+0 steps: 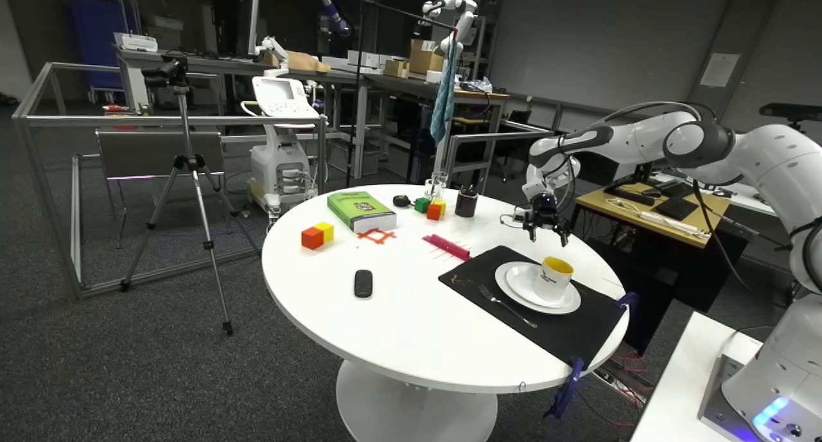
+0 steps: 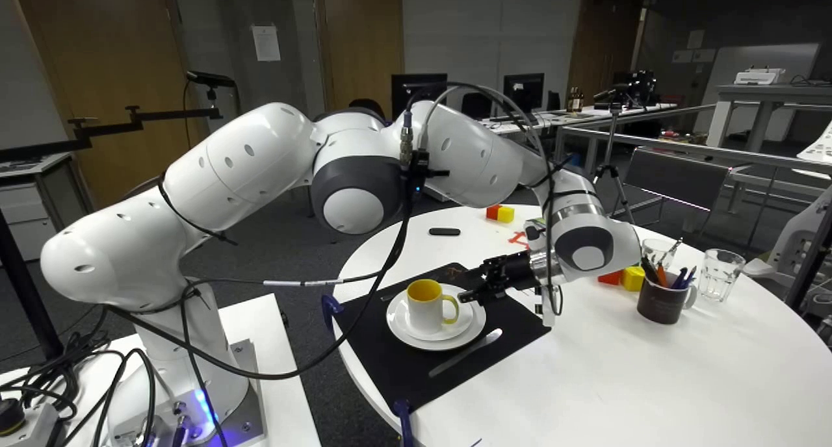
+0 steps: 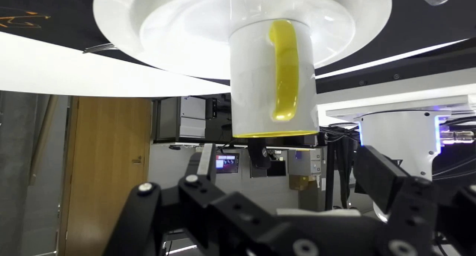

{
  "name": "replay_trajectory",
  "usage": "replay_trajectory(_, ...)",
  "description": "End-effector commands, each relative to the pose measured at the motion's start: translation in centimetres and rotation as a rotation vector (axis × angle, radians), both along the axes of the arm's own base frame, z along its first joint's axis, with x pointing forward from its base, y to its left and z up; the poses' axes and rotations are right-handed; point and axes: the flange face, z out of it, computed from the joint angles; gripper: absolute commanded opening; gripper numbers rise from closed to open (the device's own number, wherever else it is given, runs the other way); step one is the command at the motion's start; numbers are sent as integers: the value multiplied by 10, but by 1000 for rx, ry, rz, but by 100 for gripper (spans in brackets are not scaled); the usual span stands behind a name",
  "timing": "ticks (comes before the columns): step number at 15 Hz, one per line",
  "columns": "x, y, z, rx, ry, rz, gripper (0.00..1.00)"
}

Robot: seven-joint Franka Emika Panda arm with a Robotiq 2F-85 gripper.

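Nearest the lens is the black pincer (image 3: 291,162), its two fingers (image 3: 206,162) spread wide with nothing held between them. It hangs just short of a white mug (image 3: 256,79), apart from it, and the yellow handle (image 3: 286,68) faces the gap; the wrist view shows this upside down.

The mug stands upright, as both exterior views show, on a small plate (image 3: 178,36) stacked on a larger plate (image 3: 115,21), both on a black mat (image 1: 472,272) near the rim of the round table (image 1: 398,313). Probably ceramic, it should handle as stiff, moderately heavy, slick on its glaze and prone to chipping. I would take hold at the handle, one finger on either side of the upright strip; the smooth body may slip, and a sideways nudge could skid it across the plate. Its inside is yellow; whether it holds any drink, I cannot tell.

A fork (image 1: 510,310) and a knife (image 2: 465,353) flank the plates. Blue clamps (image 1: 565,394) sit at the mat's edge. Farther across the table come a pen pot (image 2: 662,301), drinking glasses (image 2: 720,275), coloured blocks (image 1: 313,238) and a thick green book (image 1: 361,211).
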Motion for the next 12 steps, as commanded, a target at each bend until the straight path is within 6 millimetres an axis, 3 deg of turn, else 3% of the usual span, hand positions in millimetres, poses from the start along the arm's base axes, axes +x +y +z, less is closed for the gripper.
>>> replay_trajectory(1, 4, -5, 40, -47, -74, -62, 100)
replay_trajectory(7, 19, -6, 56, -98, -232, -220, 100)
replay_trajectory(12, 10, 4, 41, -89, -216, -299, 100)
